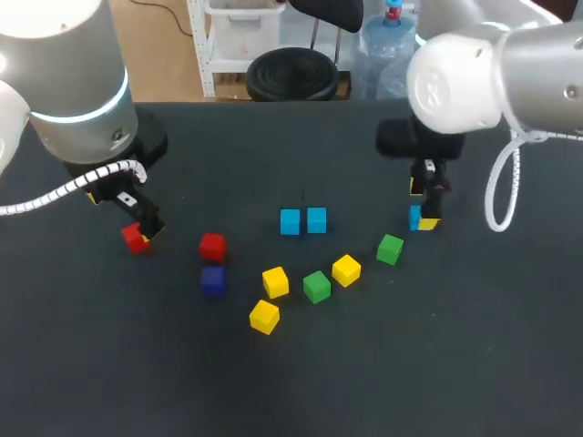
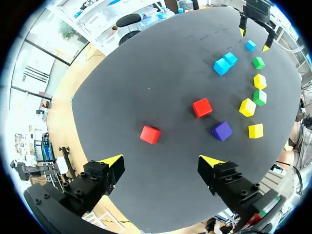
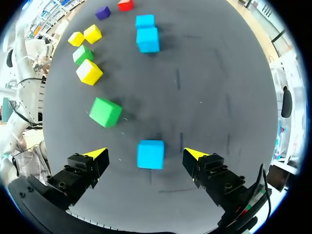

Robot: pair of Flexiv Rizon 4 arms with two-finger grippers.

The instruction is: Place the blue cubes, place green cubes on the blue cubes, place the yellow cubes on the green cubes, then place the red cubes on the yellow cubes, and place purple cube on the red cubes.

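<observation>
1. Spreading under everything is the black counter point(image 1: 455, 364), with the cubes all lying single on it, none stacked.
2. Left arm point(image 1: 64, 82) comes in from the left side and right arm point(image 1: 455, 77) from the right, both low over the counter and well apart.
3. Left hand point(image 2: 162, 162) is spread wide and holds nothing. A red cube point(image 2: 149, 134) lies on the counter just ahead of its fingertips. From above the cube seems to lie against one tip, though I cannot be sure of contact.
4. Right hand point(image 3: 146, 156) is also spread. A blue cube point(image 3: 150, 154) rests on the counter between its fingers, with a gap on each side.
5. Two more blue cubes point(image 1: 290, 221) point(image 1: 316, 219) sit side by side near the counter's middle, almost touching.
6. A curved row runs from near the right hand toward the middle:
   - green cube point(image 1: 390, 248)
   - first yellow cube point(image 1: 346, 269)
   - second green cube point(image 1: 316, 286)
   - second yellow cube point(image 1: 275, 281)
7. Third yellow cube point(image 1: 264, 316) lies just beside the second yellow cube.
8. Second red cube point(image 1: 212, 246) lies between the left hand and the row, with the purple cube point(image 1: 213, 279) just beside it.
</observation>
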